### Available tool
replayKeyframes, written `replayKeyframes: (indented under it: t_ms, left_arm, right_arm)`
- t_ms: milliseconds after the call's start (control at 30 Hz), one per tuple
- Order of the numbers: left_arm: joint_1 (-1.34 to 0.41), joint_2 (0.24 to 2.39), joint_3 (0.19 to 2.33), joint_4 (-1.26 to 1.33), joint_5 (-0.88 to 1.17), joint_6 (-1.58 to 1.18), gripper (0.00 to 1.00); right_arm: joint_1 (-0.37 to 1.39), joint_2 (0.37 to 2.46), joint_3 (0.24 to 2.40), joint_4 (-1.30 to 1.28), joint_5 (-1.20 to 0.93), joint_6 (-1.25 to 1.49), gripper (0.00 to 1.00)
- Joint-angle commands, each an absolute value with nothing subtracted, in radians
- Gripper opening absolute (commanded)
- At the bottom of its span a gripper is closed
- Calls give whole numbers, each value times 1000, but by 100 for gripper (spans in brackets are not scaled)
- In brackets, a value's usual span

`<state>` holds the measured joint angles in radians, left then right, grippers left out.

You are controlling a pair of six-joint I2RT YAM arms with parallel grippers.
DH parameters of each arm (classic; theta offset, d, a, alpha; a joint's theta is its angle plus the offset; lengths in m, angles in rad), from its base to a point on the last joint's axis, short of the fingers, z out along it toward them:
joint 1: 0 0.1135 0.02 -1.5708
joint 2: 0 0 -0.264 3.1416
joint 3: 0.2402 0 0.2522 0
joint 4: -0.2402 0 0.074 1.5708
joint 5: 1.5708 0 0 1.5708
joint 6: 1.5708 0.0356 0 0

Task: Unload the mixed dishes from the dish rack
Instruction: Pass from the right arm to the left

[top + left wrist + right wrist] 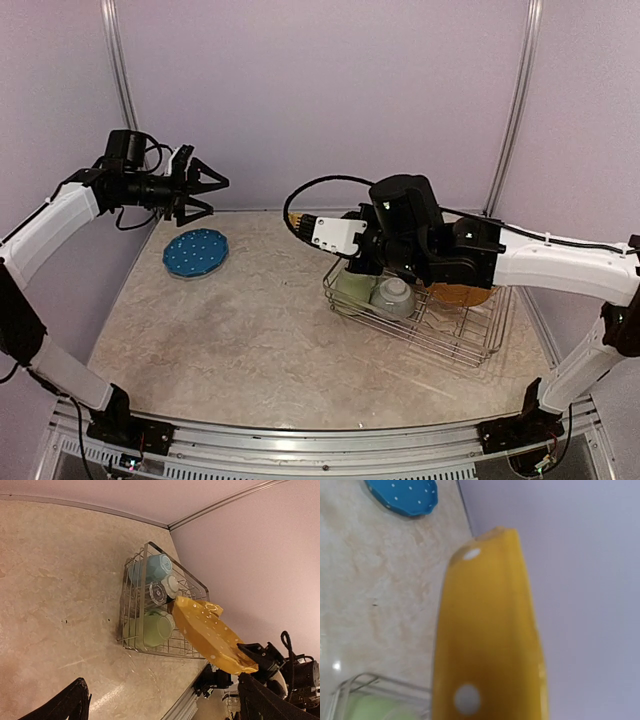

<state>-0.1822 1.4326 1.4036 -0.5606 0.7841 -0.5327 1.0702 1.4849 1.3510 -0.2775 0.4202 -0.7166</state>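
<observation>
The right fingers (256,652) clench the yellow plate (210,632) by its rim, holding it clear of the rack (455,350), while the left fingers (209,172) hover spread wide near the blue plate (195,252), seemingly out of the way.

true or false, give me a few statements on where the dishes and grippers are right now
1. The blue speckled plate lies on the table, outside the dish rack. True.
2. The left gripper holds a mug. False: it is open and empty, up in the air.
3. The right gripper holds a yellow plate. True.
4. The dish rack is empty. False: a pale green mug, a light blue mug and a clear glass are in it.
</observation>
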Motion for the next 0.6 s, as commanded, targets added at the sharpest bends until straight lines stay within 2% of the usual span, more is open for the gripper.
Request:
replayKeyframes:
  t_ms: [0, 200, 300, 567]
  left_arm:
    - [-184, 1462, 1411, -493, 977, -621, 99]
    - [-197, 1525, 1375, -377, 1134, -758, 95]
    - [-210, 1570, 1379, -398, 1138, -786, 92]
    - [-240, 1639, 1378, -423, 1108, -826, 93]
  right_arm:
    - [1112, 1552, 1319, 155, 611, -1092, 0]
    - [1115, 1711, 1346, 378, 653, -1279, 0]
    - [1115, 1759, 1367, 439, 642, -1307, 0]
    - [1115, 1847, 1419, 497, 600, -1314, 0]
